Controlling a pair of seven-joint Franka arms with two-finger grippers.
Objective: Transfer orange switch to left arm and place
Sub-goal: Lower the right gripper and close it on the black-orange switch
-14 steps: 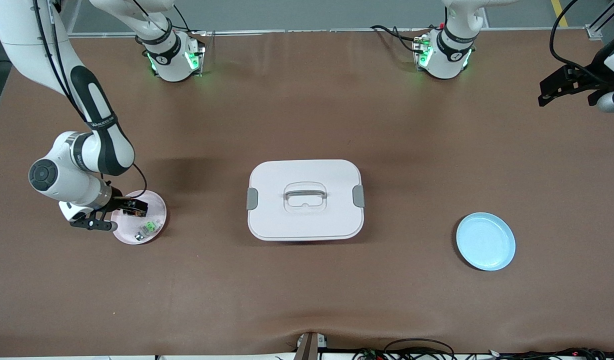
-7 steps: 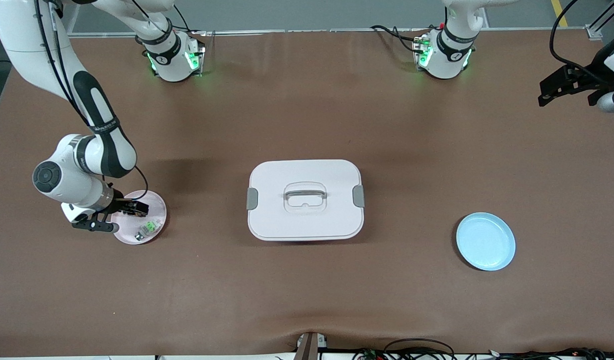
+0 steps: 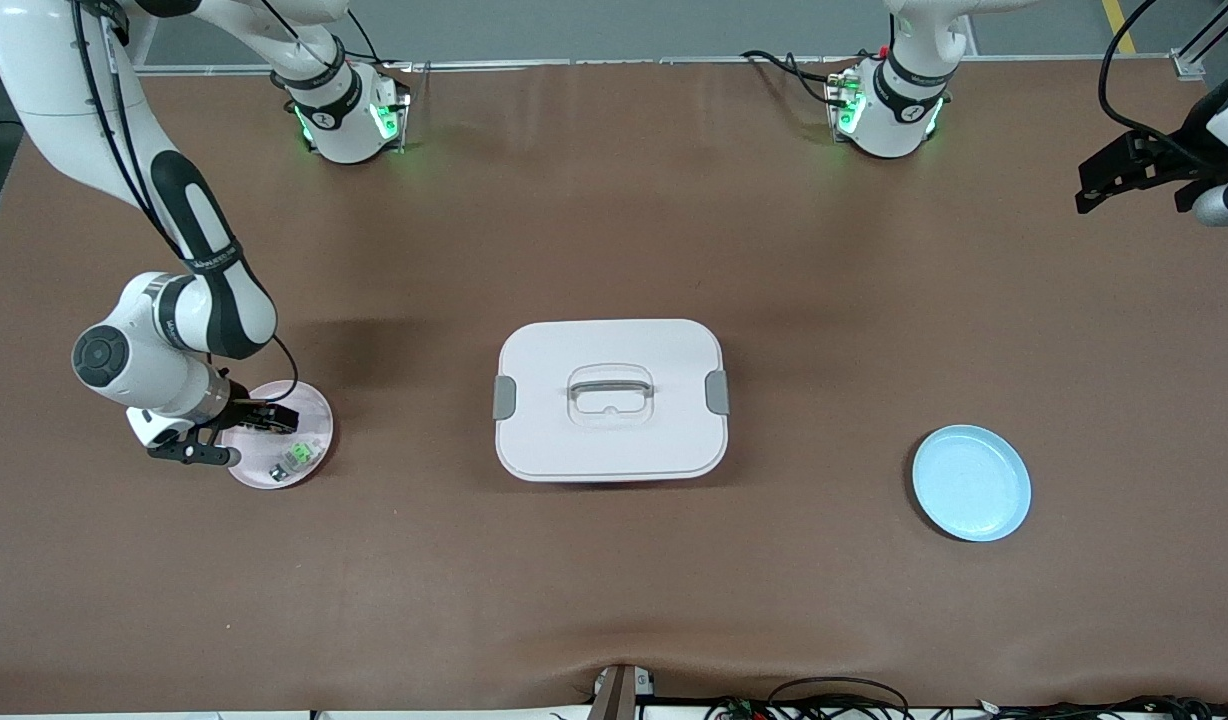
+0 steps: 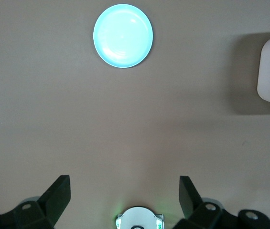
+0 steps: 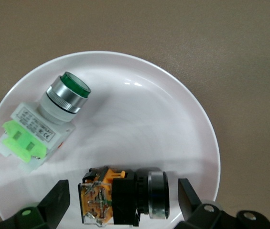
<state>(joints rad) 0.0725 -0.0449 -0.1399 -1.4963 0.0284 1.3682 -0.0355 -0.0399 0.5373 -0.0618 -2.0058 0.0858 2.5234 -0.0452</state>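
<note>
Over the pink plate (image 3: 314, 415), at the table's right-arm end, the right arm bent down steeply, its right gripper (image 5: 124, 198) spread wide with one finger on either side of the orange switch (image 5: 120, 195). That switch lay on the plate, a green switch (image 5: 41, 124) beside it. Off at the box's (image 3: 610, 400) two o'clock, the left gripper (image 4: 124, 195) waited high, fingers wide and empty.

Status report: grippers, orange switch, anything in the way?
Right gripper open astride orange switch on pink plate. Left gripper open, waiting high. Box mid-table, between plates.
</note>
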